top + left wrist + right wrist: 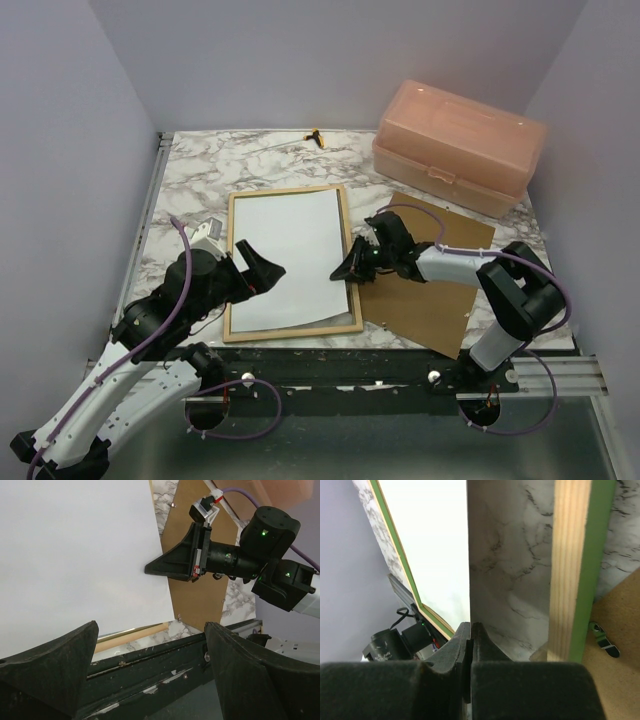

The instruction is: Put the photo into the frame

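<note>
Photo [285, 255]: thin, probably limp sheet, white side up inside frame [290, 330] on desk [200, 170]. Take it at an edge. Your right pincer [336, 276] is closed at its right edge; left pincer [262, 263] apart.

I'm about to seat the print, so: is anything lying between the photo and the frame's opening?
Nothing visible does. The photo lies white side up over the opening of the frame, with its right edge pinched in the right gripper. The brown backing panel lies outside the frame's right rail, not in the opening.
</note>
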You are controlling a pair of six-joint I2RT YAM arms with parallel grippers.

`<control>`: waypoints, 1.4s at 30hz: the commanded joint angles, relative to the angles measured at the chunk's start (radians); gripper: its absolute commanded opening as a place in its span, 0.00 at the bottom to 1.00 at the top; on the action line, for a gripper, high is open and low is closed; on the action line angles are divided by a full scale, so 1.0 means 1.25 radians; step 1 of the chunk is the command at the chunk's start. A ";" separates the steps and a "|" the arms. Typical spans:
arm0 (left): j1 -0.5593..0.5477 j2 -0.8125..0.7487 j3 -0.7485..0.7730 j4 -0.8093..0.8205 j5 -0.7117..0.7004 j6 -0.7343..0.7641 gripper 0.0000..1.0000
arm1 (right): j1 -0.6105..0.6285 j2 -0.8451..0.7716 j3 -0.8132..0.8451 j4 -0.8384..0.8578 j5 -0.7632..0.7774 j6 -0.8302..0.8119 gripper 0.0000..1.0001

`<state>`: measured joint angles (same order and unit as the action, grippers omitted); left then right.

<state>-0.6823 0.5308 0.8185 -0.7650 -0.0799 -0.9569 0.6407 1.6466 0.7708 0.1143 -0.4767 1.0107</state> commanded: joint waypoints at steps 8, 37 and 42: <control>0.003 -0.015 -0.013 0.004 0.014 -0.004 0.91 | 0.007 -0.009 -0.031 0.056 0.063 0.017 0.06; 0.003 -0.007 -0.021 0.005 0.020 0.001 0.91 | 0.017 -0.078 0.166 -0.381 0.332 -0.208 0.75; 0.003 0.001 -0.020 0.011 0.028 0.003 0.91 | 0.000 -0.090 0.144 -0.409 0.340 -0.227 0.80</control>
<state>-0.6823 0.5224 0.8017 -0.7647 -0.0731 -0.9585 0.6548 1.5482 0.9554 -0.2985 -0.1253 0.7727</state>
